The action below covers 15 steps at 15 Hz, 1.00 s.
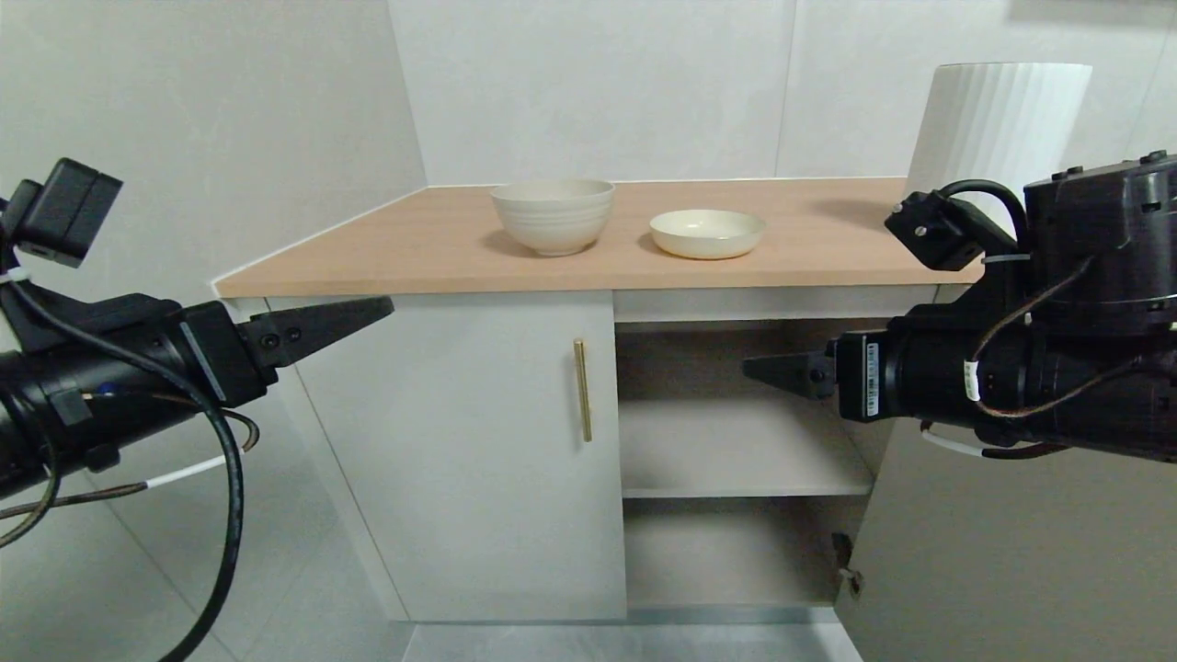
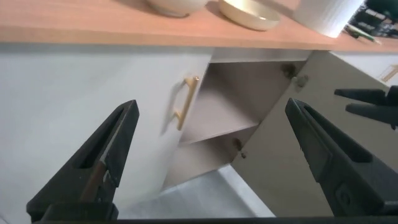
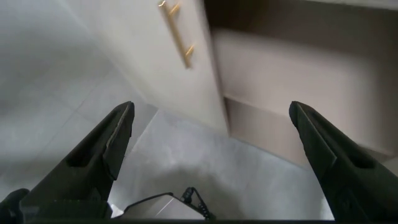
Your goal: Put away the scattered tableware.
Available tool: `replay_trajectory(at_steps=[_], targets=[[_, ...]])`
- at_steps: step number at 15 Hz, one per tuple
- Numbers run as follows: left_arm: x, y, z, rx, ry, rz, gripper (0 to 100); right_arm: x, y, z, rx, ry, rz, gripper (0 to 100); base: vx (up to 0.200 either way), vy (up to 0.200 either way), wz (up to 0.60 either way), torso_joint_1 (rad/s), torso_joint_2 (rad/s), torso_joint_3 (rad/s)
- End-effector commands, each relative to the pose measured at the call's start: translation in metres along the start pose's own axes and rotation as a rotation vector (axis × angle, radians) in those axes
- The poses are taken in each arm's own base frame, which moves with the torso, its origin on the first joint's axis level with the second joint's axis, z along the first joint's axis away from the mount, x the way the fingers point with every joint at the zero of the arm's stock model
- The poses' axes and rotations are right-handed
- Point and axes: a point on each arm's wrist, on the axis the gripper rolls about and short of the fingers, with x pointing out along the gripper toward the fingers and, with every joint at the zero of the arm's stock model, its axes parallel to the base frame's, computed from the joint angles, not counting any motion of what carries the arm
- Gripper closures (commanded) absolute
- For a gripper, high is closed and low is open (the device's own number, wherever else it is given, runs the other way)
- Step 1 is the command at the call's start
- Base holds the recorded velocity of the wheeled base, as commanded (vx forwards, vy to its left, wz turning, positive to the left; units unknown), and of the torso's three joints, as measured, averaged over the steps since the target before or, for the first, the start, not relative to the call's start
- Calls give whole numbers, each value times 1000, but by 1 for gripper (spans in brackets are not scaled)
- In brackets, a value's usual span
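While the ribbed bowl (image 1: 553, 214) and shallow dish (image 1: 707, 232) stand near each other on the countertop (image 1: 414, 244), nothing appears stowed. The left gripper (image 1: 382, 308) and right gripper (image 1: 749, 368) hang wide and empty before the open cabinet shelf (image 1: 736, 450). Next move, I judge: rise and grasp a rim.

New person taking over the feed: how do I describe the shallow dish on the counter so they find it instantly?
Look at the wood-topped white cabinet with one door open. On its countertop, the shallow cream ceramic dish sits above the open shelves, between the deep ribbed cream bowl and the tall white ribbed container. It is the low, wide, smooth one.
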Motion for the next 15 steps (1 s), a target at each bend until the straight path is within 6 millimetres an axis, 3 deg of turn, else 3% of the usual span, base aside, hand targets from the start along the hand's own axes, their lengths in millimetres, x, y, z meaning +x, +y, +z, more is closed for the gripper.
replay_trajectory(at_steps=[1, 5, 8, 15], targets=[[-5, -2, 1, 7, -12, -6, 0, 1, 0, 0, 0, 2, -1, 0, 0, 0, 0, 0, 0, 0], [-6, -3, 3, 11, -17, -9, 0, 3, -3, 0, 3, 4, -10, 0, 0, 0, 0, 0, 0, 0], [-6, -3, 2, 9, -16, -11, 0, 3, -3, -1, 3, 6, -10, 0, 0, 200, 0, 1, 2, 4], [-6, -5, -8, 98, 16, -25, 0, -3, -3, 1, 5, -7, -7, 0, 0, 0, 0, 0, 0, 0]])
